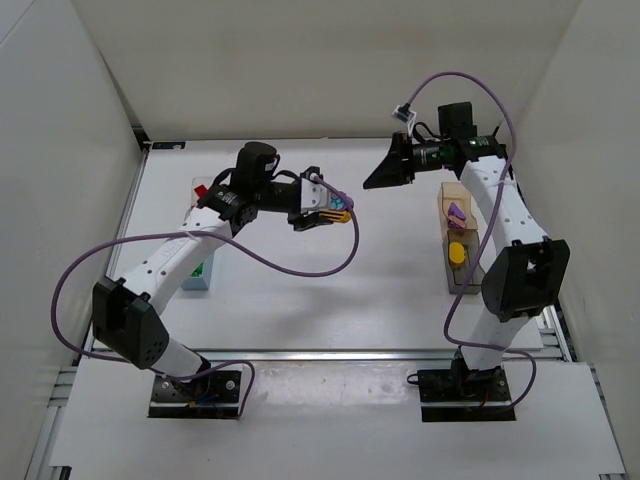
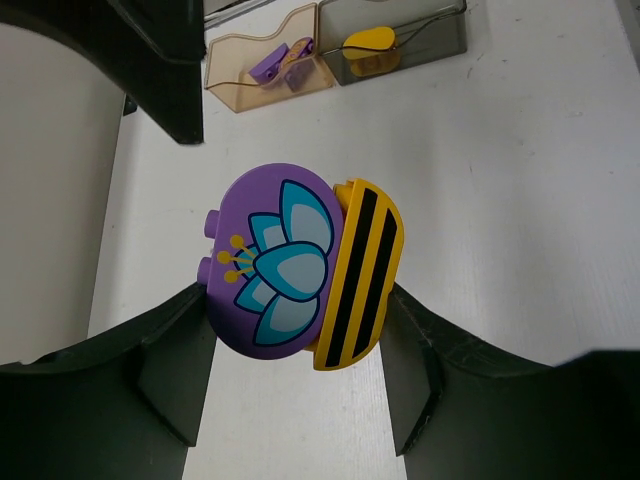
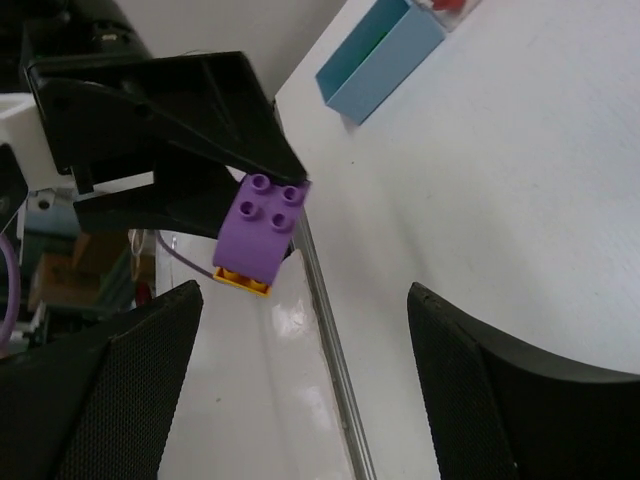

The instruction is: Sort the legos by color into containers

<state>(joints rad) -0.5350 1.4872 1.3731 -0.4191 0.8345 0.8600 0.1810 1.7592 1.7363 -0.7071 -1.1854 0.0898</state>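
Observation:
Held up over the table is a two-brick lego stack [image 2: 300, 265]: a rounded purple brick with a blue flower print, stuck to a yellow brick with black stripes. My left gripper [image 2: 300, 350] is shut on it, a finger [image 2: 170, 370] on each side. From above, this stack [image 1: 339, 206] hangs at centre with my right gripper [image 1: 375, 180] just to its right, pointing at it. In the right wrist view the stack [image 3: 260, 232] sits ahead of my right gripper [image 3: 305, 300], whose jaws stand open with nothing between them.
At the right, the tan container [image 1: 452, 205] holds a purple lego [image 1: 456, 212] and the dark container [image 1: 463, 262] a yellow lego [image 1: 457, 253]. At the left are the light blue container [image 1: 200, 275] and the clear container [image 1: 196, 186] holding a red lego [image 1: 201, 189].

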